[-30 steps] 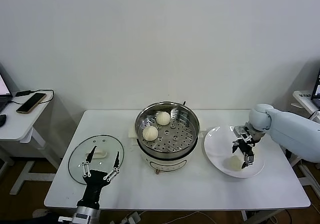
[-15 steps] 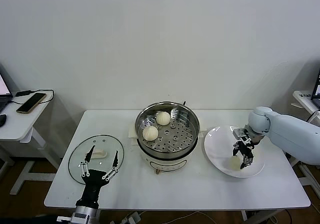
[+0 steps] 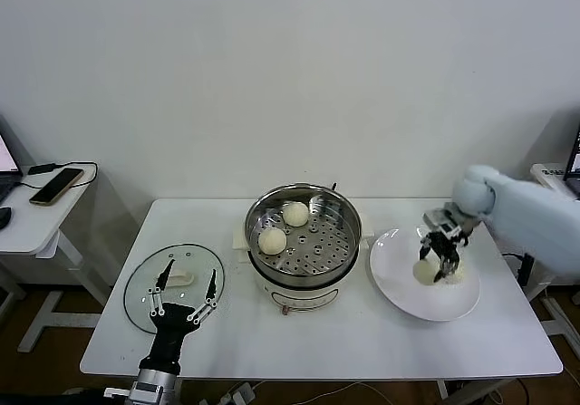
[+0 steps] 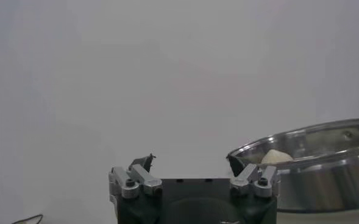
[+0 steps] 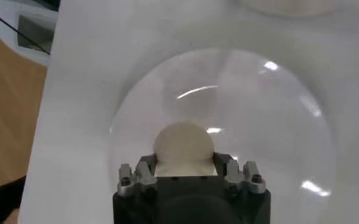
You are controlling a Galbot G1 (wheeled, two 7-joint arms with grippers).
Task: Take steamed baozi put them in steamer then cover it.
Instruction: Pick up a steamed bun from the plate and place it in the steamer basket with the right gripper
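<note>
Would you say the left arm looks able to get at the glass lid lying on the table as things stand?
Probably yes: the left gripper hangs open right by the glass lid, with nothing lying between them, while the right gripper is busy with a baozi over the plate.

The right gripper point(image 3: 435, 266) has closed on a steamed baozi point(image 3: 424, 272) since a second ago, when its fingers stood wide over the white plate point(image 3: 399, 287). It has risen and drawn back toward twelve o'clock, so the bun now hangs above the plate's middle instead of lying near its six o'clock edge. Another bun point(image 3: 456, 276) shows on the plate just beside it, at three o'clock.
</note>
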